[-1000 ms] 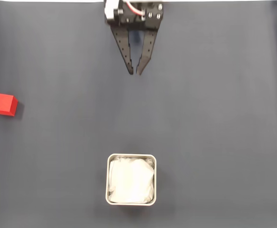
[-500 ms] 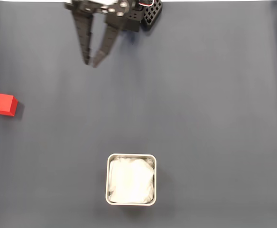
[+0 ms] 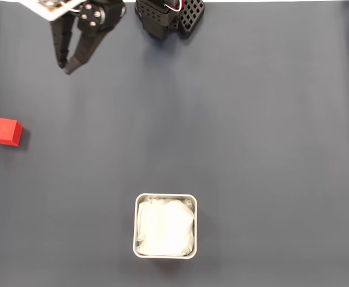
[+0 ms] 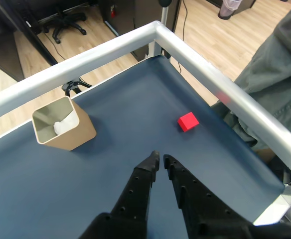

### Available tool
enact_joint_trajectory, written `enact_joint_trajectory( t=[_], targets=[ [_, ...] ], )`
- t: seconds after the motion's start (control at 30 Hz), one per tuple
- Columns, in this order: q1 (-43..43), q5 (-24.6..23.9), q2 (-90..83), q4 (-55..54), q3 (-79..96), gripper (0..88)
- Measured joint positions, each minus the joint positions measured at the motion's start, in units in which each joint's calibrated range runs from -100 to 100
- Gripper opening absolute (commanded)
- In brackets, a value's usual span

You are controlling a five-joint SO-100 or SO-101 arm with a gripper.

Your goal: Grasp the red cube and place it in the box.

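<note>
a: is the job done yet?

b: no. the red cube [image 3: 6,131] sits alone on the dark mat [image 3: 252,131], at the left edge in the fixed view, far from the box [image 3: 165,197]. nothing is in the box but white lining.

a: and the gripper [image 3: 65,67]?

b: its tips are almost pressed together, holding nothing. it must reach, grab, carry, drop.

a: any words?

b: none i can read.

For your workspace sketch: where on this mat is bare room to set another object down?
Fixed view: the whole stretch right of the box is bare, as is the middle between box, red cube and claw. Only the top left, around the claw, is crowded.
</note>
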Motion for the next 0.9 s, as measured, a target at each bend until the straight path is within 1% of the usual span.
enact_joint_trajectory(
  t=[0.47, 0.8, 0.9],
  targets=[
    [7.9, -0.1, 6.3, -1.5, 0.0, 0.0],
    [10.6, -0.1, 11.0, -6.2, 0.0, 0.2],
    [11.1, -0.1, 12.5, -8.2, 0.0, 2.4]
  ],
)
